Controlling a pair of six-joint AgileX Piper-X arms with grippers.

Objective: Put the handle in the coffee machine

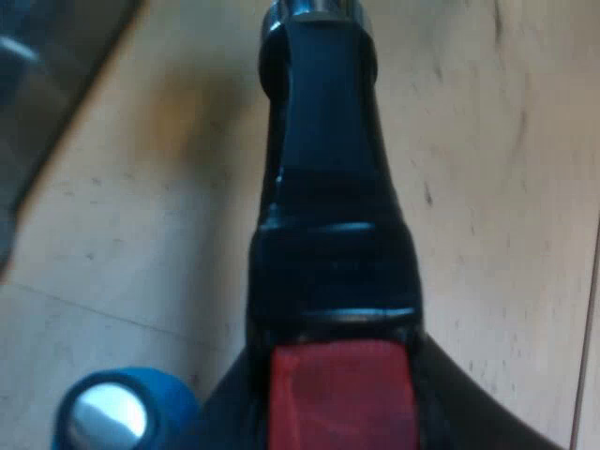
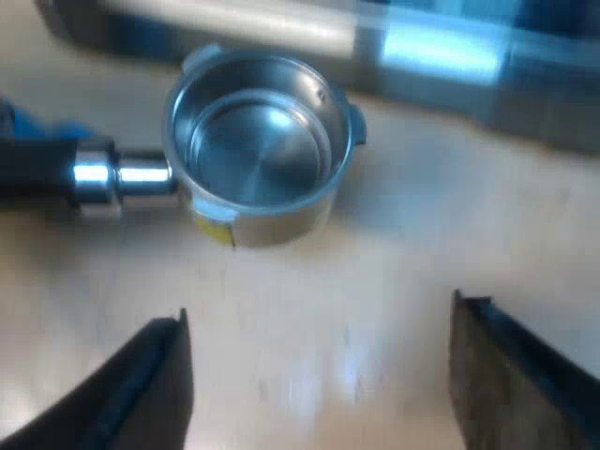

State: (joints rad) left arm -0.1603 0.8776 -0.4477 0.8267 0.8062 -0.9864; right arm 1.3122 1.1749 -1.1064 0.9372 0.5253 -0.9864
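Note:
The metal holder's black handle [image 1: 323,225] runs away from my left gripper [image 1: 342,412], its red end [image 1: 342,394] caught between the dark fingers, which are shut on it. From my right wrist view the holder's empty steel basket [image 2: 258,141] lies open side up over the wooden table [image 2: 422,216], with the handle [image 2: 37,169] leading away from it. My right gripper [image 2: 319,375] hangs open a little short of the basket, nothing between its fingers. The machine's grey base [image 2: 450,61] stands just beyond the basket.
A blue tamper with a silver top [image 1: 122,417] stands beside the handle's red end; a bit of the blue tamper [image 2: 23,120] also peeks behind the handle. A dark grey machine edge [image 1: 47,84] slants near the holder's far end.

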